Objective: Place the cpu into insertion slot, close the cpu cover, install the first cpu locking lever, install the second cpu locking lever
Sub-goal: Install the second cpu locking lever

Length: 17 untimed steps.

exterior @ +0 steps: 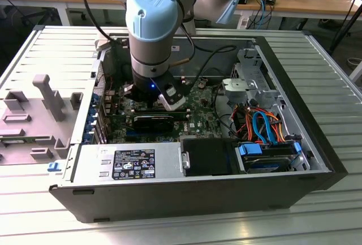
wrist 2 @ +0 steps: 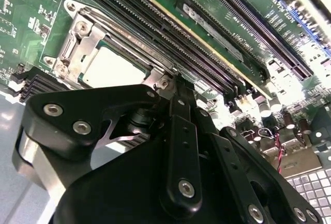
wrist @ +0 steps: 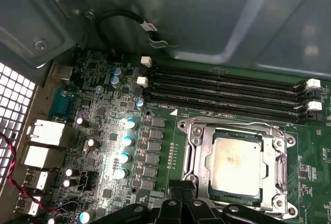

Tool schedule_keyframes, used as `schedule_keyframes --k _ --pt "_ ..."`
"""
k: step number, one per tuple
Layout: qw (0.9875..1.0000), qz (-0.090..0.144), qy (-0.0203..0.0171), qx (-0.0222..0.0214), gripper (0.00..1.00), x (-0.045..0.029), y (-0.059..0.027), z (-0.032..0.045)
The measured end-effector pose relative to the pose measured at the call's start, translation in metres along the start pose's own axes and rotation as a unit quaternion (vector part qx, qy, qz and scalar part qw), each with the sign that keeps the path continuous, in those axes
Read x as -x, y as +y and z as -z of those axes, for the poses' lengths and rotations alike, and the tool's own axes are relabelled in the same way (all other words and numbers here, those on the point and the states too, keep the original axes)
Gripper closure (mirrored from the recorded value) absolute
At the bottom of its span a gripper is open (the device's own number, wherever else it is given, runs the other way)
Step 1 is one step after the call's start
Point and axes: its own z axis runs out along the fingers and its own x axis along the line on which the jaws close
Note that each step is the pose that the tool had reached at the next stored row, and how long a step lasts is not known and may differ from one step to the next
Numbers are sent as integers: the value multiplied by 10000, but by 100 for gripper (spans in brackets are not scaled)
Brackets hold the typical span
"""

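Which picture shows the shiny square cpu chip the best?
The first wrist view: the cpu faces the camera nearly whole, sitting in the insertion slot under the cpu cover. The second wrist view catches it at a slant, its near edge hidden by the gripper. In the exterior view the arm blocks it.

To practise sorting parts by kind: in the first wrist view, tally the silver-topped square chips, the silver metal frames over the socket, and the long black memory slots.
flat square silver-topped cpu: 1
thin silver metal cpu cover frame: 1
long narrow black memory slots: 4
Total: 6
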Motion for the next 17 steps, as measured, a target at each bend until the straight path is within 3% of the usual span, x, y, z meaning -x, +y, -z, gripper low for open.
schedule_keyframes --k 5,9,17 --pt "10000 3 -8 59 89 -7 -48 3" --pt "9999 7 -24 149 89 -7 -62 -14" --pt "9999 8 -24 163 89 -10 -87 -14"
